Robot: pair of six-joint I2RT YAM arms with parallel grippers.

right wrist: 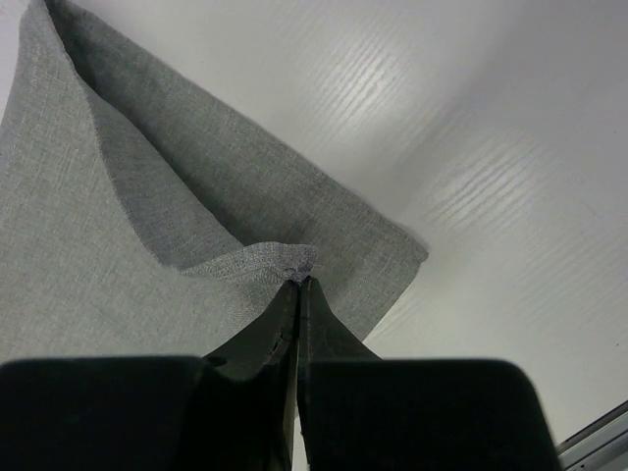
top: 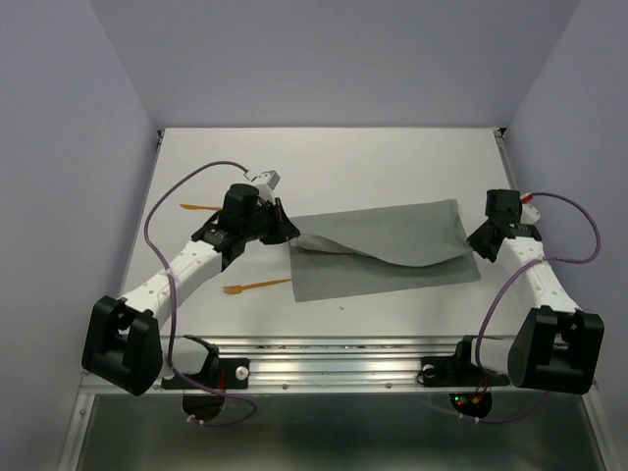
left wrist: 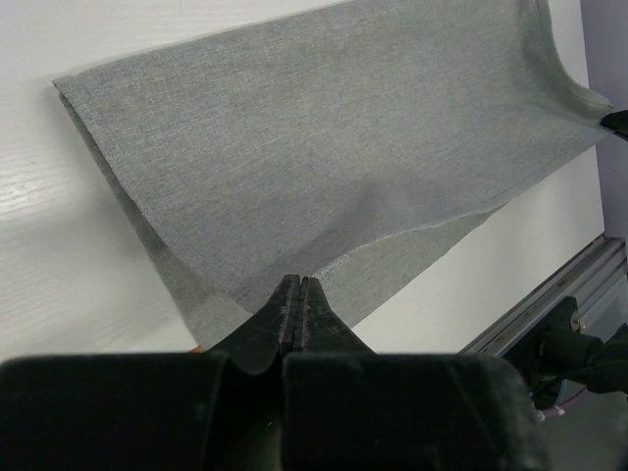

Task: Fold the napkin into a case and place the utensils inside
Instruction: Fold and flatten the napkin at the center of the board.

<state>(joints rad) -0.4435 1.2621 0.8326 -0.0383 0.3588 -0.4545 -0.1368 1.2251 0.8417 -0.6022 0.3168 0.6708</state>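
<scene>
both grippers pinching napkin (top: 392, 270), jaws clamped on cloth: left gripper (left wrist: 299, 287) gripping left-end corner, right gripper (right wrist: 297, 282) gripping right-end corner. napkin's long axis running left-right between them, held edge hanging raised. fork (top: 257, 287) lying just left of napkin, nearer left arm.

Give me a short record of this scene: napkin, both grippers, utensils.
napkin: grey, half folded on the table, upper layer raised at both ends
left gripper: shut on napkin's left corner
right gripper: shut on napkin's right corner
fork: flat on table, left of napkin
second utensil: on table beyond left arm, partly hidden
case: not yet formed
</scene>
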